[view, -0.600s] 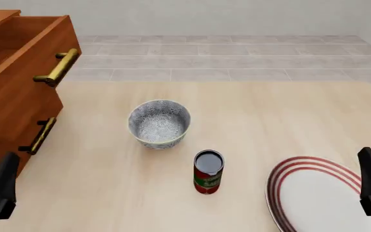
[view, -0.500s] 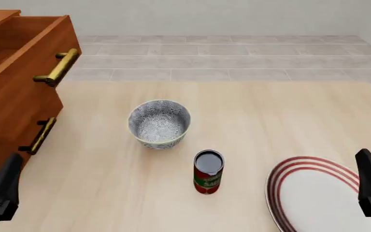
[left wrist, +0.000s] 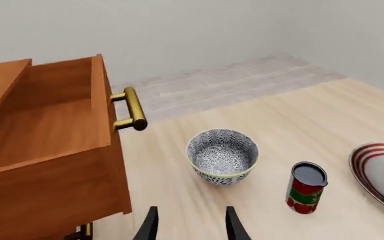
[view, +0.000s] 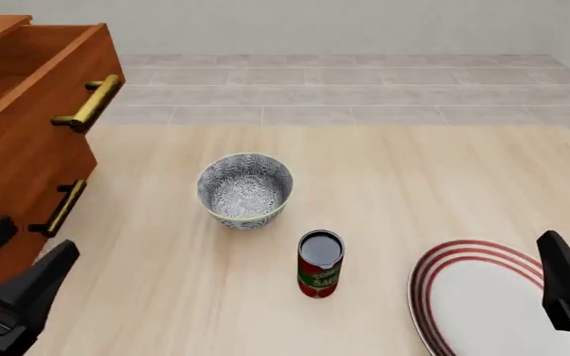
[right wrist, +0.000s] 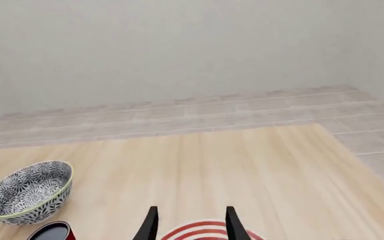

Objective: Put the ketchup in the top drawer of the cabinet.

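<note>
The small cylindrical ketchup can (view: 320, 265), red-labelled with a green band and a dark grey metal top, is seen standing upright on the pale wooden worktop (view: 384, 178), just in front of and slightly to the right of the blue-white patterned bowl (view: 244, 190), from which it is set apart. At the left edge the reddish-brown wooden cabinet (view: 12, 185) is placed, and its top drawer (left wrist: 52, 120), fitted with a horizontal brass bar handle (view: 89, 104), is pulled out and open, its deep box interior being shown in the left wrist view. The lower drawer's brass handle (view: 61, 208) is seen beneath it. A white plate with red rings (view: 483, 297) lies at the near right. The left gripper (left wrist: 189, 227) is held low beside the cabinet's front, its fingers parted and nothing between them. The right gripper (right wrist: 190, 225) is poised over the plate's edge, likewise spread open and empty, well apart from the can.
</note>
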